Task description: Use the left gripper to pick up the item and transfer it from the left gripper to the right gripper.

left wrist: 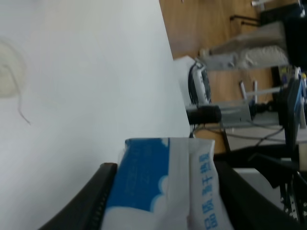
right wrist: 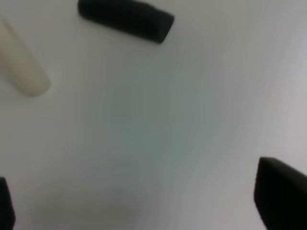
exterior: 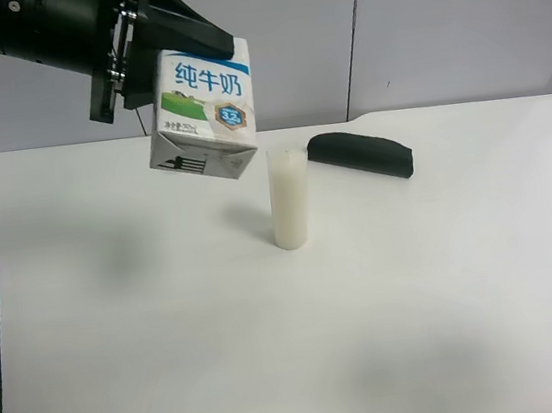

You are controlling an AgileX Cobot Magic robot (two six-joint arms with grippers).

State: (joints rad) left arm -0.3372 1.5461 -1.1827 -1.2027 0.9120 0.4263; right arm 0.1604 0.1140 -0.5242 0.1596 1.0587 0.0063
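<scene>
Your black left gripper point(left wrist: 165, 172) pinches the small white milk carton with blue and green print point(exterior: 202, 110) in its jaws. The carton is clear of the white tabletop point(exterior: 124, 366), above and beside the tall white cylinder point(exterior: 290, 197), tilted off upright. The right gripper point(right wrist: 144, 196) has its jaws spread and empty, the carton outside its view.

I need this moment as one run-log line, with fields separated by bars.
left end effector: shut on milk carton, held above table | right end effector: open, empty | handover: not done
</scene>
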